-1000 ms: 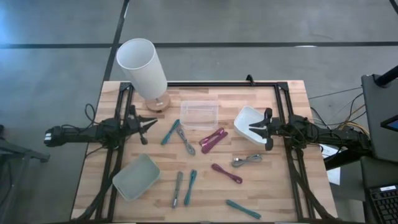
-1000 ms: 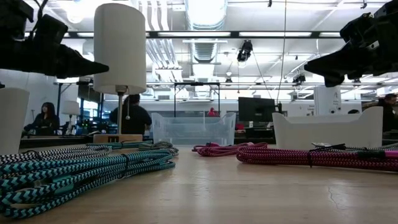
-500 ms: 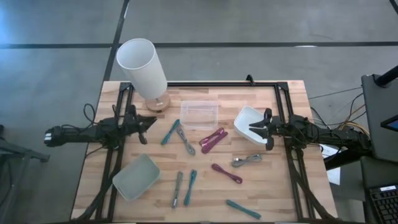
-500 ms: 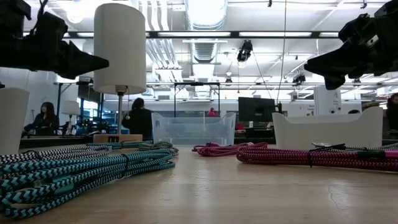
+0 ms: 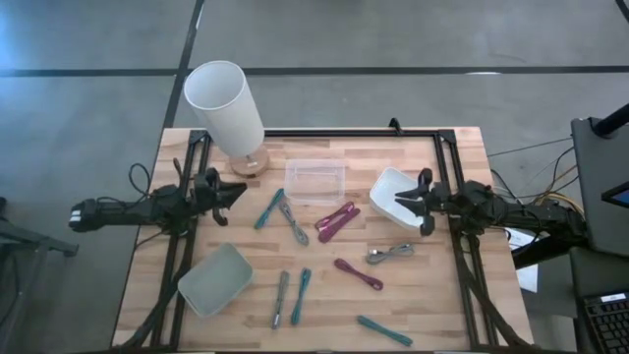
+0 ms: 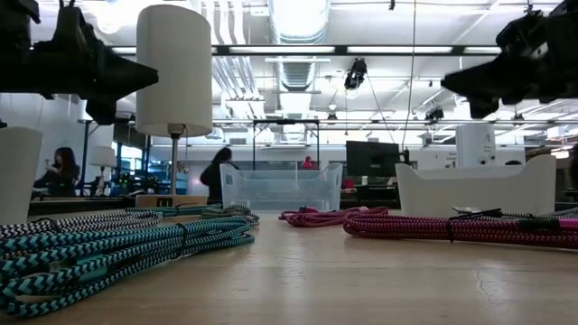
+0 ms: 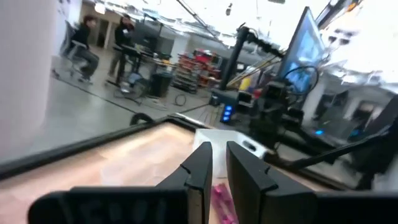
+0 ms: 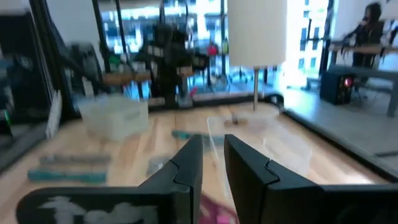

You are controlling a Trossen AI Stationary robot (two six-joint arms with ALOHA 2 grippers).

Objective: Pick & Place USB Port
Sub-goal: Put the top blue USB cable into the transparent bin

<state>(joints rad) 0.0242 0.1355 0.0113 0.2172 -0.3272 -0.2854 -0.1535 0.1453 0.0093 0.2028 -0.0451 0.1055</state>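
Observation:
Several bundled braided USB cables lie flat on the wooden table: teal, grey-and-teal, magenta, a second magenta one, grey and others nearer the near edge. In the low view, teal bundles and magenta ones fill the foreground. My left gripper hovers left of the cables, slightly open and holding nothing. My right gripper hovers over the white bin, also slightly open and holding nothing.
A clear plastic container stands at the middle far side. A pale green bin sits near left. A white lamp on a wooden base stands at the far left. Black frame rails run along both sides. People move in the room behind.
Both grippers have risen a little above the table. The left one has also turned. The cables have stayed where they were.

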